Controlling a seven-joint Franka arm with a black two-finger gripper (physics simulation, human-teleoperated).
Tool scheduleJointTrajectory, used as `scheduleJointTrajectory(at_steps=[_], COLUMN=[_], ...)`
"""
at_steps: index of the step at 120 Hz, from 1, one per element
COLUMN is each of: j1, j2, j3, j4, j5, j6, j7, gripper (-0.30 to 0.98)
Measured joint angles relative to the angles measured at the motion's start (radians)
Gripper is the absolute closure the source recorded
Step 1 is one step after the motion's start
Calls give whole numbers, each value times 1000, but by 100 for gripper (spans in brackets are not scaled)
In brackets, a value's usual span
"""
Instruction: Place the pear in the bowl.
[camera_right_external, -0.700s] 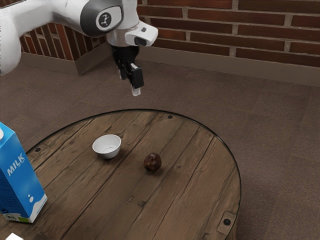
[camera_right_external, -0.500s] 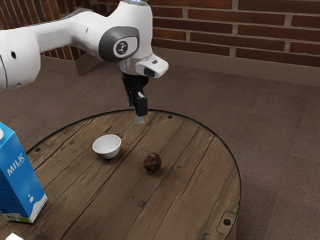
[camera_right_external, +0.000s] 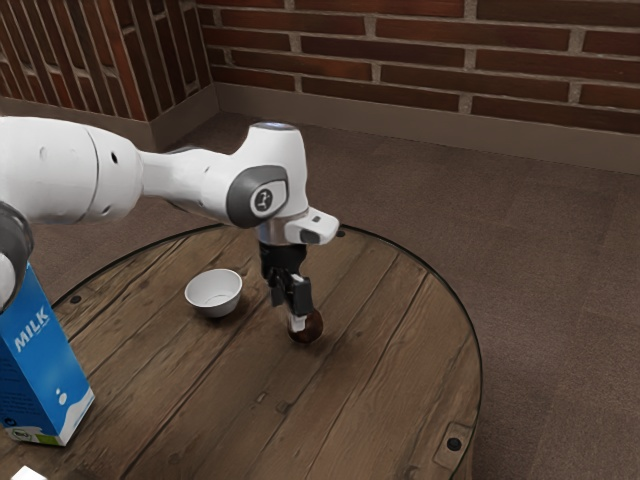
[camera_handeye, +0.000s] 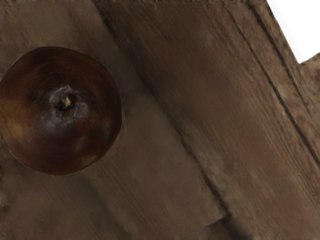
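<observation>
My gripper (camera_right_external: 290, 318) is low over the table, open, with its fingertips at the pear's side facing the bowl. One fingertip covers part of the dark reddish-brown pear (camera_right_external: 312, 328) in the exterior view; I cannot tell whether they touch. The pear (camera_handeye: 62, 112) appears from above in the wrist view, its stem end facing up. The white bowl (camera_right_external: 214, 294) stands upright on the table, a short way from the pear toward the exterior view's left, and nothing shows inside it.
A blue milk carton (camera_right_external: 42, 365) stands on the round wooden table (camera_right_external: 380, 400) at the exterior view's left, nearer the camera than the bowl. The table's dark rim curves behind the bowl and pear. Part of a white object (camera_handeye: 297, 25) shows in the wrist view.
My arm has come down from high behind the table to the pear, moving slightly toward the exterior view's right. The pear, bowl and carton have stayed put.
</observation>
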Motion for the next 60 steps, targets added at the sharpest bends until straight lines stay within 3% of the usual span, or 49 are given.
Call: scheduleJointTrajectory(at_steps=[36, 60], j1=[35, 53], j2=[127, 176], j3=[1, 1], j4=[27, 44], j5=[-70, -93], j6=[195, 259], j7=[-76, -108], gripper=[1, 14])
